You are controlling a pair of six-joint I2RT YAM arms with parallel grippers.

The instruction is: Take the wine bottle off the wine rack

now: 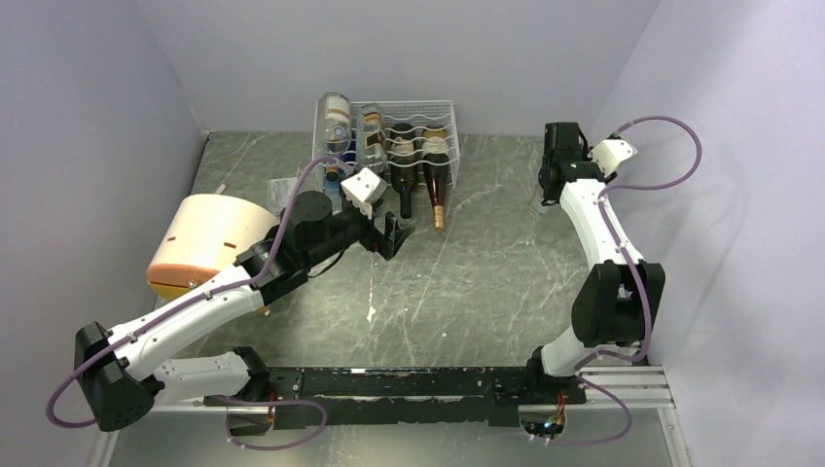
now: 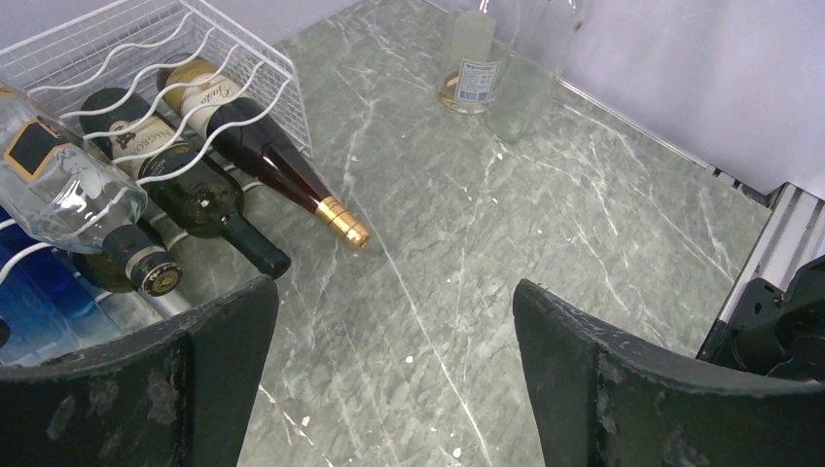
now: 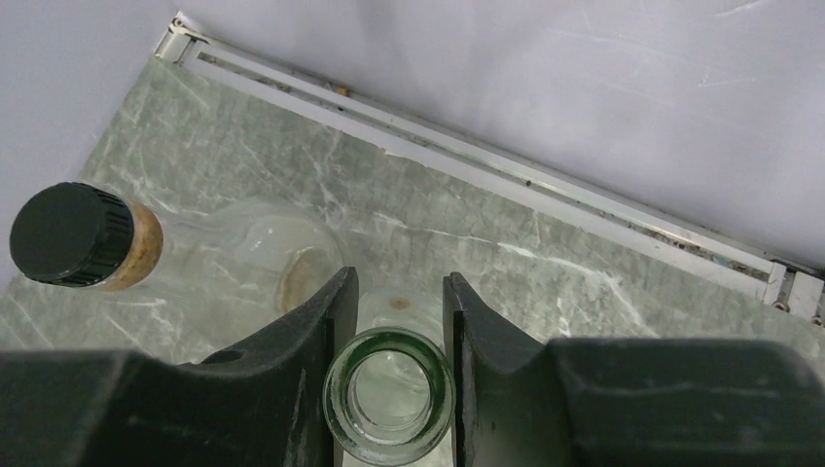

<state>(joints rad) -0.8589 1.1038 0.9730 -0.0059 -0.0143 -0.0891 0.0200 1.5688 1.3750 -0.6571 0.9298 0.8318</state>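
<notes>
Nearest in the overhead view, the left arm (image 1: 195, 311) reaches from its base toward a boxy white wire wine rack (image 1: 420, 115) at the far edge of the grey-green marbled table (image 1: 486, 282). The left gripper (image 1: 391, 238) hovers just in front of the rack. A cream cylindrical drum (image 1: 204, 238) lies beside that arm. The right arm (image 1: 595, 224) stretches to the table's far right.

From the left wrist, the black fingers (image 2: 146, 389) stand wide apart with nothing between them. Beyond them, 2 dark bottles lie side by side in the rack, necks sticking out: a gold-capped dark wine bottle (image 2: 282, 165) and a black-capped dark green bottle (image 2: 195, 190). A clear glass bottle (image 2: 68, 185) lies on the wire above them.

From the right wrist, the right gripper (image 3: 399, 282) is clamped on the neck of an open-mouthed, green-tinted glass bottle (image 3: 389, 394) standing on the table, apart from the rack. A black-capped upright bottle (image 3: 71, 233) stands beside it.
</notes>
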